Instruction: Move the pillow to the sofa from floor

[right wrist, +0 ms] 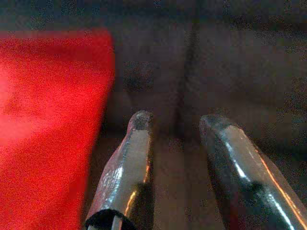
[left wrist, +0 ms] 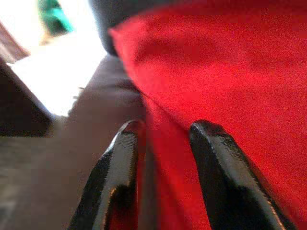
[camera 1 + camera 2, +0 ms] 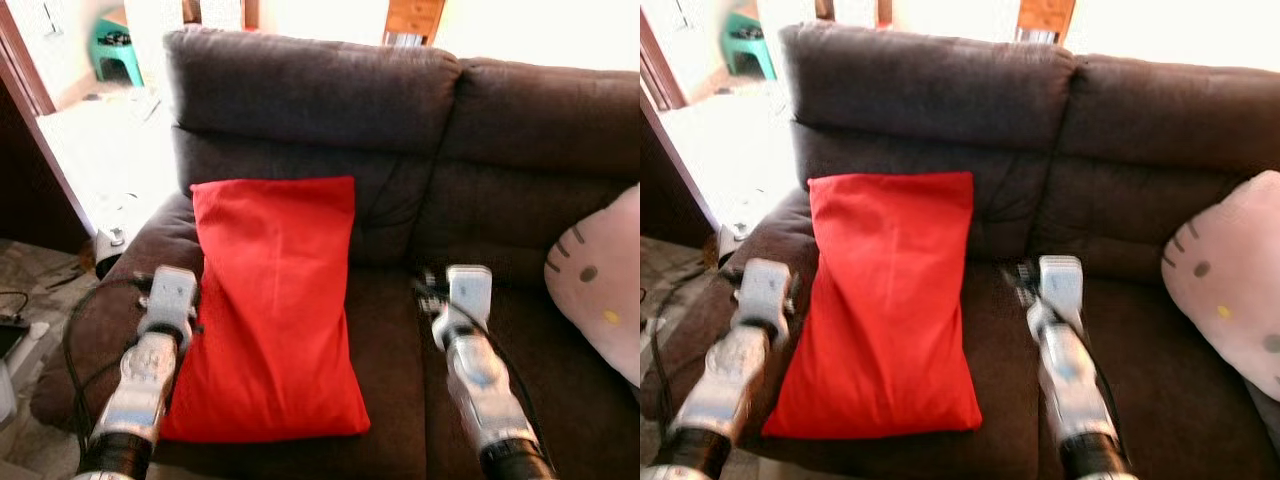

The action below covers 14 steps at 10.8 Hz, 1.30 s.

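Observation:
The red pillow [image 3: 270,300] lies on the seat of the dark brown sofa [image 3: 400,100], its top end leaning against the backrest. My left gripper [image 2: 163,132] is at the pillow's left edge, next to the armrest. It is open, and its black fingers [image 2: 120,167] straddle the red fabric [image 2: 230,72] without pinching it. My right gripper [image 1: 177,122] hovers open over the bare seat to the right of the pillow [image 1: 43,120], pointing at the backrest with nothing between its fingers.
A white cat-face cushion [image 3: 600,290] rests at the sofa's right end. Left of the sofa's armrest [image 3: 110,310], cables [image 3: 20,300] lie on the floor. A green stool [image 3: 120,50] stands far back on a bright floor.

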Available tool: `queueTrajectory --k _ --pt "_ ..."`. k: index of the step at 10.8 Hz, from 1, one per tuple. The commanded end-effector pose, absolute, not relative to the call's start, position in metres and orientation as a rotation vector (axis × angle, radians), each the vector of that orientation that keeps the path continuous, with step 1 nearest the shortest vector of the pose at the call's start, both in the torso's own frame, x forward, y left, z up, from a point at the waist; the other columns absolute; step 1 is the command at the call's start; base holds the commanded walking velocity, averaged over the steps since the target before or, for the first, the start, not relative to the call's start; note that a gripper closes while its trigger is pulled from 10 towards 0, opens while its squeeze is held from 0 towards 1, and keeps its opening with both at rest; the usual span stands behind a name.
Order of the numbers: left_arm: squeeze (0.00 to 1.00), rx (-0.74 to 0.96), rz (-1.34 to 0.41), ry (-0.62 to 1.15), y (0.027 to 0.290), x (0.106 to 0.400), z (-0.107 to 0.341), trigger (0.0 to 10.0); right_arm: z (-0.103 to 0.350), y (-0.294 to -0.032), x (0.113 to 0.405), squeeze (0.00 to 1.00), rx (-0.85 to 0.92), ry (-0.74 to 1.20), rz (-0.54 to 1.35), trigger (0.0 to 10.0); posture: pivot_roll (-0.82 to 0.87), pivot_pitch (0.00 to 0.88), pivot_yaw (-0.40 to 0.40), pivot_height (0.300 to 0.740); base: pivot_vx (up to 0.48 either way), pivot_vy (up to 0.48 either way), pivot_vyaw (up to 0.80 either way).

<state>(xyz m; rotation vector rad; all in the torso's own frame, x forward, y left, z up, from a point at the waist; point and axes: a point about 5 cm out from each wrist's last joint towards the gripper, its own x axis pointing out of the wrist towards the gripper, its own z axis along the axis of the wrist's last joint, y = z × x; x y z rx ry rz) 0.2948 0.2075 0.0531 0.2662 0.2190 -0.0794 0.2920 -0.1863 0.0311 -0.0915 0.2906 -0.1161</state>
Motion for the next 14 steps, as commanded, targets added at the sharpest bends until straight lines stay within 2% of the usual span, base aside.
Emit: queueTrajectory --k 1,3,5,7,9,12,14 --pt "0.00 0.268 -0.187 0.290 0.195 0.282 0.030 10.0 0.008 -0.198 0.277 0.00 -0.117 0.392 -0.167 10.0 0.08 0.000 -0.063 0.740 0.000 0.000 0.00" --pt "0.00 0.190 -0.235 0.454 0.187 0.260 -0.007 10.0 -0.038 -0.213 0.235 0.00 -0.095 0.625 -0.252 10.0 0.08 0.000 -0.070 0.740 0.000 0.000 0.00" --pt "0.00 0.099 -0.210 0.571 0.182 0.242 -0.033 10.0 -0.063 -0.199 0.207 0.00 -0.136 0.746 -0.139 10.0 0.06 0.000 -0.085 0.740 0.000 0.000 0.00" --pt "0.00 0.136 -0.058 0.644 0.192 0.241 -0.042 10.0 -0.065 -0.198 0.209 0.00 -0.084 0.776 -0.119 10.0 0.07 0.000 -0.095 0.740 0.000 0.000 0.00" --pt "0.00 0.113 0.040 0.703 0.202 0.231 -0.050 10.0 -0.073 -0.198 0.198 0.00 -0.079 0.844 -0.107 10.0 0.07 0.000 -0.095 0.740 0.000 0.000 0.00" --pt "0.00 0.070 0.108 0.715 0.208 0.221 -0.056 10.0 -0.080 -0.193 0.185 0.00 -0.057 0.863 -0.133 10.0 0.07 0.000 -0.073 0.740 0.000 0.000 0.00" --pt "0.00 0.090 0.085 0.723 0.206 0.220 -0.057 10.0 -0.086 -0.185 0.176 0.00 -0.094 0.905 -0.082 10.0 0.07 0.000 -0.069 0.740 0.000 0.000 0.00"
